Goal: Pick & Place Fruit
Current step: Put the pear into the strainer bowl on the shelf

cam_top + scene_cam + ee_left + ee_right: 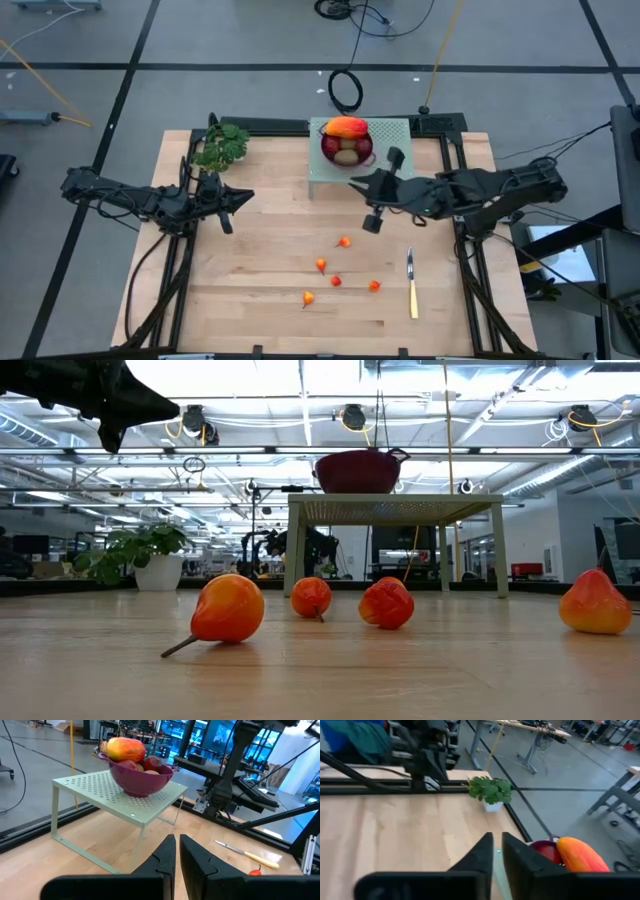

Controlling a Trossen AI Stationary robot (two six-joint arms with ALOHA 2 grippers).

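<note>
Orange-red little fruits (345, 242) lie on the wooden counter (250, 290) just toward the front from the right pincer (358, 183), pressed together and empty, nearer than the left pincer (247, 197), also pressed together.

Potted plant (222, 146), yellow-handled knife (412, 285)

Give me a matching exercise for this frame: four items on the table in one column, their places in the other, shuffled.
Things:
1. dark red colander bowl
2. leafy green potted plant
3. slim yellow-handled knife
4. small orange-red fruits

Places:
A. loose on the bare wooden table
B. far left corner
C. on the pale green perforated stand
D. flat near the right edge

Pairs: 1-C, 2-B, 3-D, 4-A
</note>
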